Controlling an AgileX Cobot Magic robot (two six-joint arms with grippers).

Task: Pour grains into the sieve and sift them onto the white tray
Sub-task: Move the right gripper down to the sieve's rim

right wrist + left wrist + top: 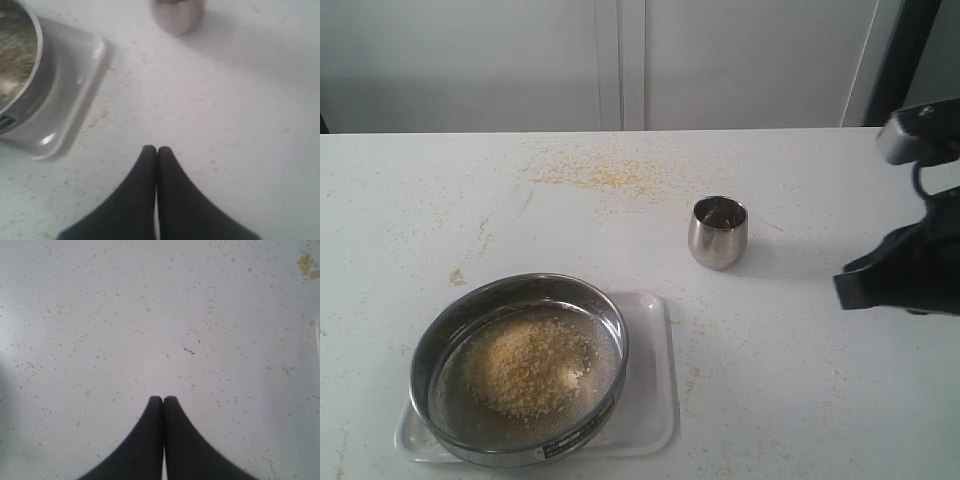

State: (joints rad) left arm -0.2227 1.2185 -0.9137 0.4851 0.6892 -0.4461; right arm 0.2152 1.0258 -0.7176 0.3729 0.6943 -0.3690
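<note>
Black and pressed tip to tip, the jaws of the left gripper (163, 400) appear only in the left wrist view. They hold nothing and point at a bare stretch of white table (100, 315) speckled with tiny yellow crumbs (309, 265).

In the exterior view, the white tray (655, 400) lies flat by the table's near edge, toward its left corner. The sieve (500, 455) stands upright on the tray and covers most of it, leaving the tray's right side and rounded corners showing. A small label on the sieve's steel rim faces the near edge. The grains (525, 365) lie inside the sieve in a low yellow heap on the wire mesh, with a few paler bits toward the heap's right side. Whether any have fallen through onto the tray cannot be told.

More yellow crumbs lie in a broad patch close to the far edge, about midway along it.

A small shiny steel cup (719, 232) stands upright right of the table's middle, well apart from the tray.

The right arm (920, 265) reaches in over the table's right edge. In its wrist view the black jaws of the right gripper (156, 149) are closed together and empty, above bare table between the tray's corner and the cup
</note>
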